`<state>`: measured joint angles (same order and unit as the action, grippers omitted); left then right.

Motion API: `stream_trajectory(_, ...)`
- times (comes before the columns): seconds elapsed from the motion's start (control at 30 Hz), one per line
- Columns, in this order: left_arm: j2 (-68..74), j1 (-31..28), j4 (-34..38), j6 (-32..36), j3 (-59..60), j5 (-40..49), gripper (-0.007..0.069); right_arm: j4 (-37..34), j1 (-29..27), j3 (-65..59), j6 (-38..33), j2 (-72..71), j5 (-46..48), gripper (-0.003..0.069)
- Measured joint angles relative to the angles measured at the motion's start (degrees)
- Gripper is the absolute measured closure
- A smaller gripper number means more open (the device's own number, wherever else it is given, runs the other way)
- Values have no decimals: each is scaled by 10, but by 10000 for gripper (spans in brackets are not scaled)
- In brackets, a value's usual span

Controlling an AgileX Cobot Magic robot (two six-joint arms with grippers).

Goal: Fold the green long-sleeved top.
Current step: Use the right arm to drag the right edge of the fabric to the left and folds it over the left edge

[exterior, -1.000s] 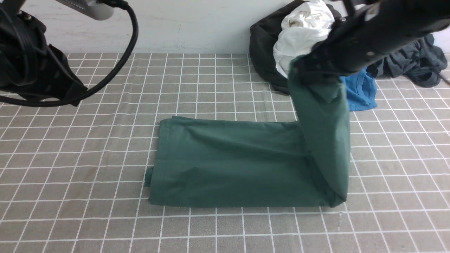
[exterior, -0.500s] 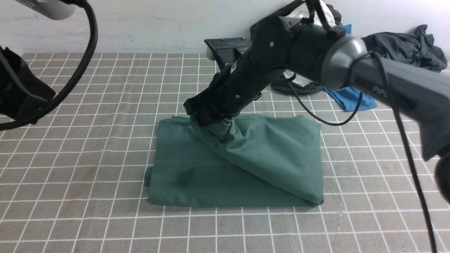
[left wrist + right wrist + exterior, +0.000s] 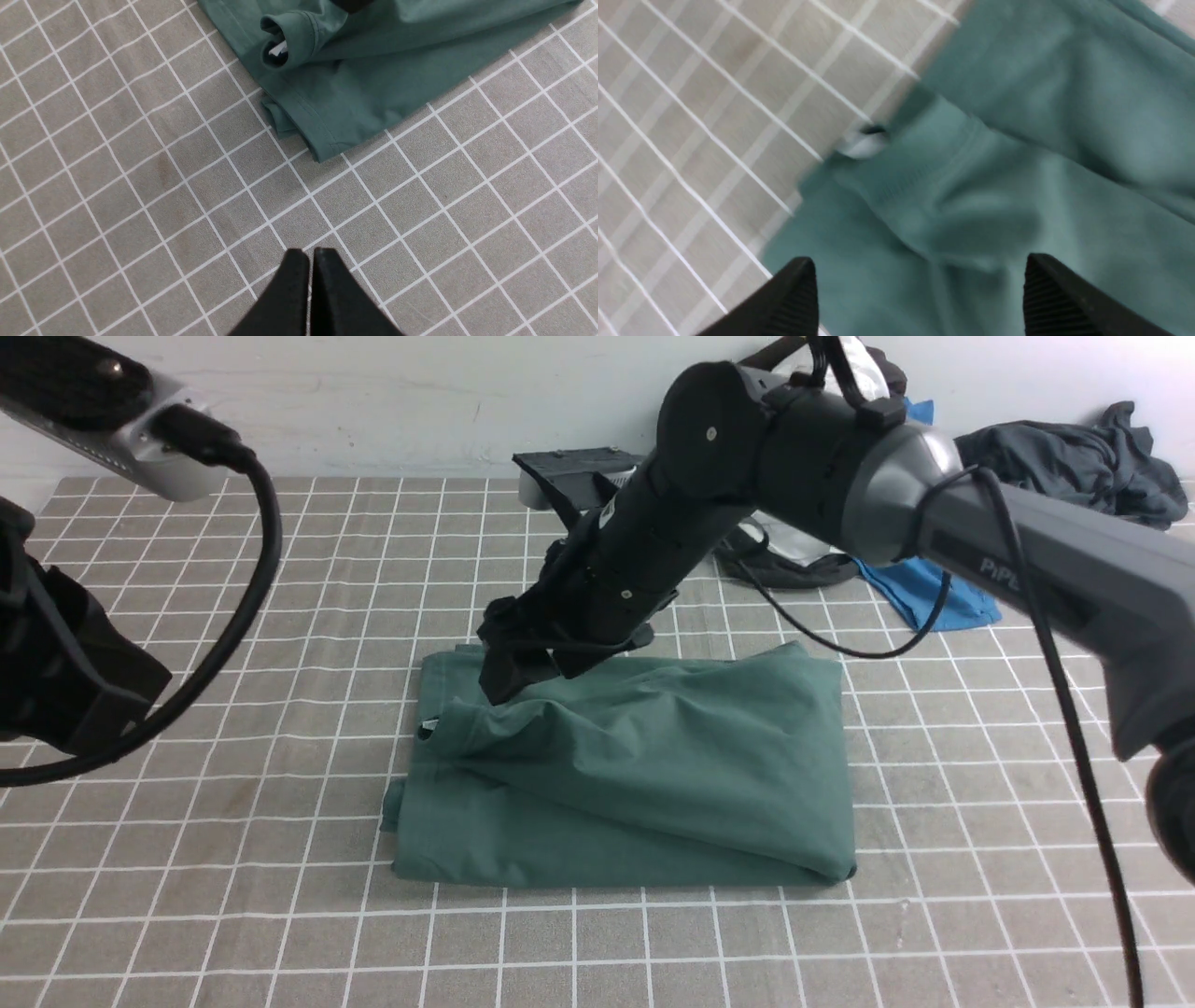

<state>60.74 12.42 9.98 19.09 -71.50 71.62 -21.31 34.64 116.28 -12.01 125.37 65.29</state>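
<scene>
Looks like the let-go part of a fold. Got the green long-sleeved top (image 3: 635, 775) lying doubled over in the middle of the checked tablecloth (image 3: 280, 915), top layer a bit skewed and rumpled. Seeing the right gripper (image 3: 920, 263) splayed wide just above the collar end, nothing pinched. As for the left gripper (image 3: 310, 254): clamped shut on nothing, parked over bare cloth near the top's corner.

To do this bit well: lift straight up so no fabric snags on a finger, then smooth the upper layer and square its edge with the lower one before any further fold.

Can't see the sleeves or chest print, presumably tucked inside. Only spotting a sliver of white neck label (image 3: 279, 48). Right wrist view too blurry to say whether a fingertip touches cloth. Can't check the far edge behind the right arm (image 3: 840, 457) either.
</scene>
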Motion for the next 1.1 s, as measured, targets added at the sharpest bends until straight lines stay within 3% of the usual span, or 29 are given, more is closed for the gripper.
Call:
stream_trajectory(0.03,-10,0,0,0,0,-1,631,50,0,0,25,-2,23,103)
stream_trajectory(0.17,-24,0,1,0,0,-1,631,119,-1,0,76,20,23,117)
stream_trajectory(0.43,-26,0,1,0,0,3,631,83,12,0,94,90,-9,181)
stream_trajectory(0.53,-26,0,1,0,0,3,631,79,41,0,77,102,-11,201)
stream_trajectory(0.97,-69,0,-17,-4,5,4,631,84,69,0,54,94,2,204)
stream_trajectory(1.1,-143,0,-51,-28,66,2,631,92,69,0,47,67,14,205)
